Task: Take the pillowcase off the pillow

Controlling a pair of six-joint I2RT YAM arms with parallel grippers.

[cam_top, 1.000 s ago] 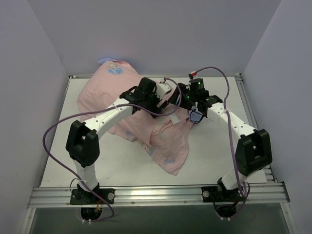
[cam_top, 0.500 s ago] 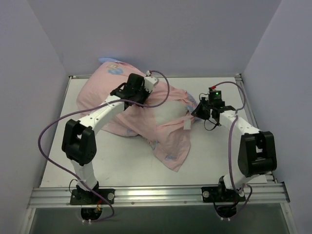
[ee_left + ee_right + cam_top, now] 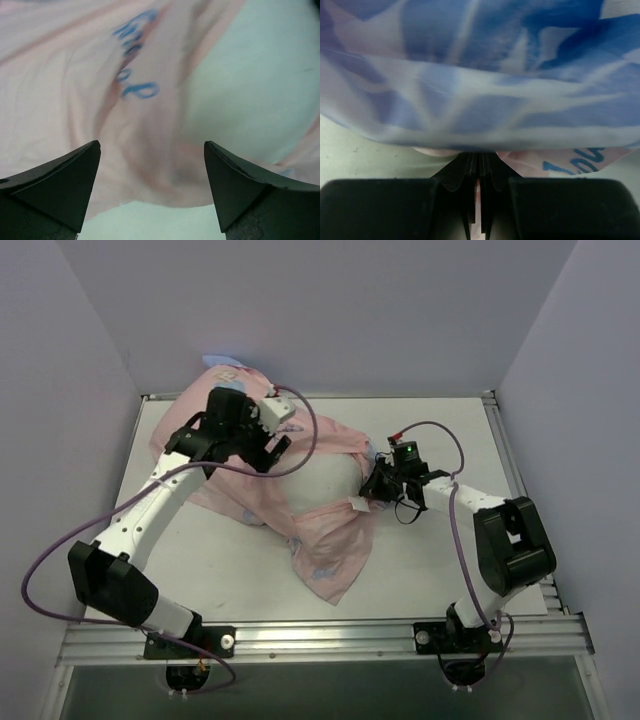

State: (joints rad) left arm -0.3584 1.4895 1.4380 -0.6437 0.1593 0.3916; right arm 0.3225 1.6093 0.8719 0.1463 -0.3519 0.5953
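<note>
Pillowcase hides most of pillow; right gripper pinches its edge, left gripper gapes wide.

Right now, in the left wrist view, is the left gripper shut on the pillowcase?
No, the left gripper shows its fingers wide apart, the pink pillowcase lying beyond them, ungripped.

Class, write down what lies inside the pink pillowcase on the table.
A plump white pillow bulges from the open middle of the pillowcase. The pillow's left part is covered by pink fabric, so how far it reaches inside cannot be seen.
</note>
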